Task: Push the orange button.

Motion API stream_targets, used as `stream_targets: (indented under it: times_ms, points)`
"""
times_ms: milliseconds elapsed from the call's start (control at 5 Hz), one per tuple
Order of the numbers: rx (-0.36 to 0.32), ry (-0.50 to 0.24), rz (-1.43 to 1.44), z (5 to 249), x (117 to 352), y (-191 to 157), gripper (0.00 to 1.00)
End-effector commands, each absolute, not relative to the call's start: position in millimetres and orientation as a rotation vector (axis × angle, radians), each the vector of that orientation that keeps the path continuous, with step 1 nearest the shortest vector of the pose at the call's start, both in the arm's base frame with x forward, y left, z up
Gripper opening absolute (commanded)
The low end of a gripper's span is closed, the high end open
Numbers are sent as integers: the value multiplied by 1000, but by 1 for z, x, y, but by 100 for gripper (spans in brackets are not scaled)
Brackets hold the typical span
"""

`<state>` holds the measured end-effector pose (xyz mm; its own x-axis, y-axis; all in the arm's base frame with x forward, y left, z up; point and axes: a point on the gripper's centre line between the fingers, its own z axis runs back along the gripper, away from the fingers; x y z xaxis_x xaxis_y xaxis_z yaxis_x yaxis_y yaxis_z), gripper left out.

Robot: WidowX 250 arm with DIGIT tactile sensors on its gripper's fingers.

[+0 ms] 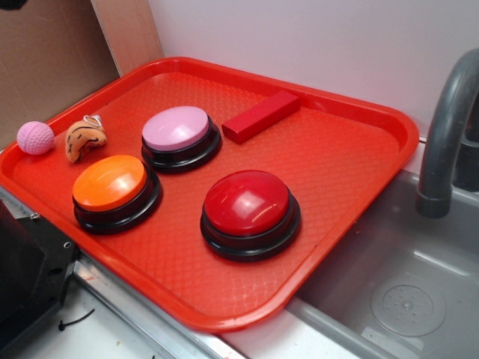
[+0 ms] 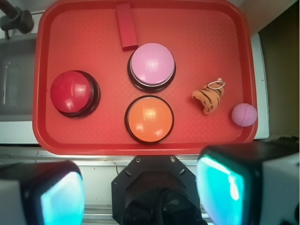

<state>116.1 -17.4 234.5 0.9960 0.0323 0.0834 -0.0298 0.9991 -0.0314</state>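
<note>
Overhead, the pincer (image 2: 140, 194) is hovering with pads apart, glossy orange button (image 2: 149, 118) sitting untouched on the textured red tray (image 2: 84, 136).

Both views are brightly, evenly lit from overhead. White glare spots sit on the orange button (image 2: 149, 119) and red button (image 1: 249, 204); shadows beneath them are soft. In the wrist view, the gripper's (image 2: 140, 190) near fingers (image 2: 220, 183) are blurred, glowing cyan.

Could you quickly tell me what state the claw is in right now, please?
Claw: open and empty, fingers spread wide, high above the orange button.
</note>
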Motion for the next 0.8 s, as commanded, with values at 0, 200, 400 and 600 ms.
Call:
stream_targets:
  times_ms: [0,200,400,600]
  points:
    - [-30,-84,31,234,116,-17,100]
    - [-6,-82,-204,184,142,-12,100]
    - [-29,-85,-271,140,146,-15,100]
    - [-66,-129,-310,105,147,-16,100]
